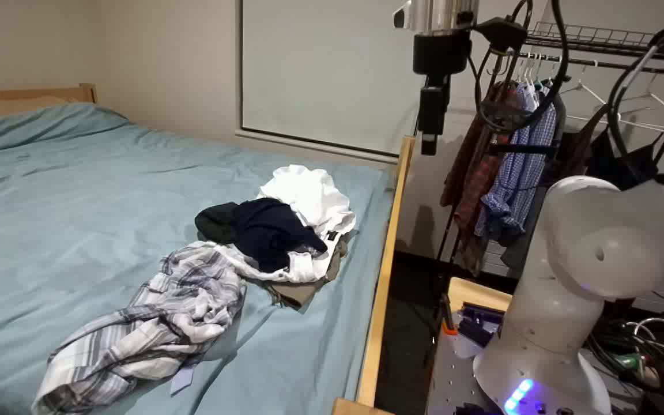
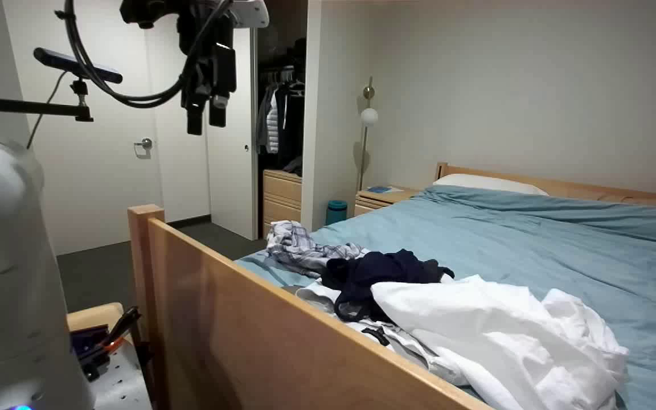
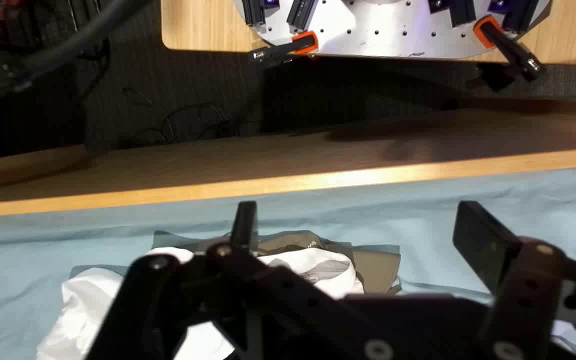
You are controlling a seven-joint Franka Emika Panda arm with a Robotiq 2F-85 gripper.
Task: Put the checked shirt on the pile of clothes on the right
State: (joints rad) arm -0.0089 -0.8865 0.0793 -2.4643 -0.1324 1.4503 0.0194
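Observation:
The grey-and-white checked shirt lies crumpled on the blue bed; it also shows in an exterior view. Its upper end meets the clothes pile, made of navy, white and brown garments. The pile also shows in an exterior view. In the wrist view, the pile's white and brown garments lie below the jaws, partly hidden by them. The shirt is mostly hidden there. My gripper hangs high above the bed's foot rail. Its fingers are wide apart with nothing between them; it also shows in an exterior view.
A raised wooden foot rail stands between the robot base and the bed. A clothes rack with hanging shirts stands behind the arm. Black clamps sit on the base table's edge. A camera on a bar sticks out beside the arm.

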